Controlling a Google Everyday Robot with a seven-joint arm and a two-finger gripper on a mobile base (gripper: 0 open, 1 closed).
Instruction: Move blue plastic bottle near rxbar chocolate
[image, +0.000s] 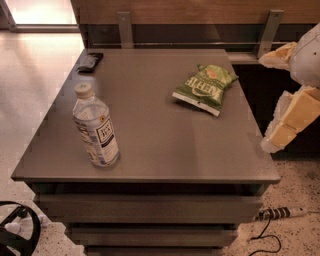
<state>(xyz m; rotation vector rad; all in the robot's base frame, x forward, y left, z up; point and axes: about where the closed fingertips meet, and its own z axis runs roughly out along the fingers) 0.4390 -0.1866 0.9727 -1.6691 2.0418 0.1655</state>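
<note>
Near left on the table (160, 145), blue plastic bottle (96, 127) upright, rxbar chocolate (90, 62) at far-left corner, green chip bag (205, 87) far right, gripper (292, 117) beyond right edge — open and empty.

Table (150, 150): grey-brown flat top, with stepped tiers below the front edge.
Floor (40, 75): pale speckled stone, with bright glare at upper left.
Back wall (200, 10): wood panel above a dark band.
Brackets (125, 27): two grey metal uprights against the wall.
Light: warm, strongest at upper left (source out of view).
Cable (265, 235): black cord on the floor, lower right.
Gripper (287, 122): at the right edge, beside the table's right side.
</note>
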